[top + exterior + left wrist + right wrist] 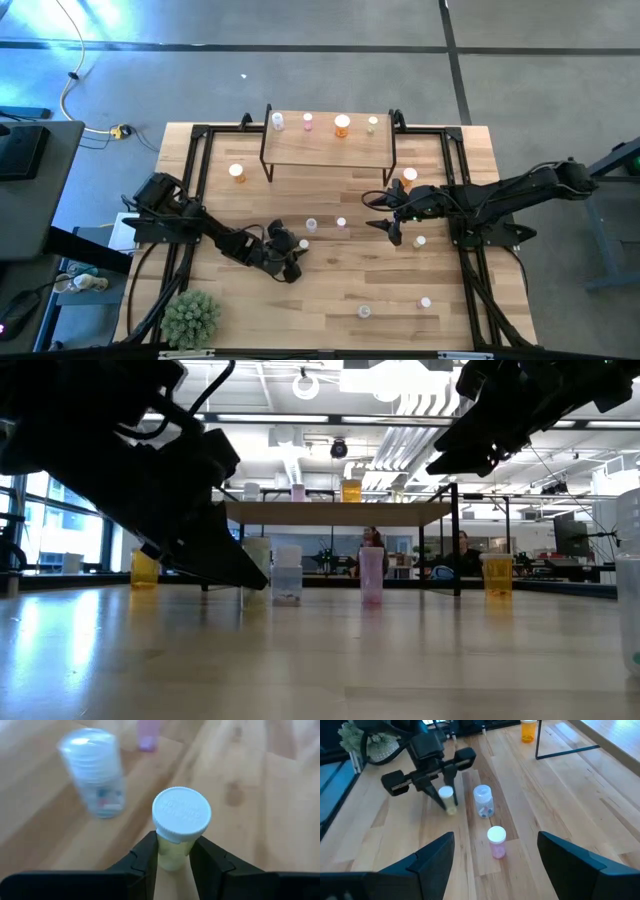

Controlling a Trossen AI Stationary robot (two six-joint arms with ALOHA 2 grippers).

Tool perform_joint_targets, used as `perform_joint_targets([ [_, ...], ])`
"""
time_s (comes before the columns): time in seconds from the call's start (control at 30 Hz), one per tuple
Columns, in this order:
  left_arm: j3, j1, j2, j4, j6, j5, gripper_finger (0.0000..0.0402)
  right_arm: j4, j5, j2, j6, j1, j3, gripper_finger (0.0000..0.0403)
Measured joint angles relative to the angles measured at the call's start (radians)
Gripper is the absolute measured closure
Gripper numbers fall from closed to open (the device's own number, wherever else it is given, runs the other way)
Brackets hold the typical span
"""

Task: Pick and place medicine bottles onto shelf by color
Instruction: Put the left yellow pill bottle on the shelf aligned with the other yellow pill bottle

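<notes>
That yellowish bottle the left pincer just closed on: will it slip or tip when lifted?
The left pincer grips the yellowish bottle just under its wider white cap, which probably stops slipping. It looks small, rigid and likely light. Tall and narrow, it may tip when set down.

1. High view looks straight down on the whole table (340, 280);
2. Low view sits at tabletop level, facing the shelf (340, 512);
3. Left wrist view looks close down on a yellowish bottle (177, 827);
4. Right wrist view, farther back, shares that bottle.
</notes>
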Motion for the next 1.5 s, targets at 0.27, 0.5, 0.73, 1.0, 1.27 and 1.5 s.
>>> perform_joint_targets([
  [0.27, 0.125, 0.01, 0.002, -0.009, 0.164, 0.192, 0.0314, 0.108, -0.098, 0.0, 0.003, 0.018, 0.0, 0.0126],
  [0.5, 0.282, 0.059, 0.002, -0.186, 0.316, 0.236, 0.0314, 0.235, -0.1, 0.049, -0.012, 0.075, 0.0, 0.0126],
  [0.73, 0.411, 0.118, 0.002, -0.375, 0.411, 0.237, 0.0314, 0.289, -0.105, 0.155, -0.061, 0.087, 0.049, 0.0126],
  [1.0, 0.439, 0.158, 0.002, -0.39, 0.421, 0.236, 0.0314, 0.284, -0.148, 0.312, -0.183, 0.087, 0.13, 0.0126],
  [1.27, 0.439, 0.158, 0.002, -0.373, 0.428, 0.234, 0.0314, 0.295, -0.143, 0.438, -0.215, 0.087, 0.186, 0.0126],
  [1.5, 0.439, 0.158, 0.002, -0.356, 0.436, 0.229, 0.0314, 0.292, -0.137, 0.512, -0.24, 0.087, 0.234, 0.0126],
])
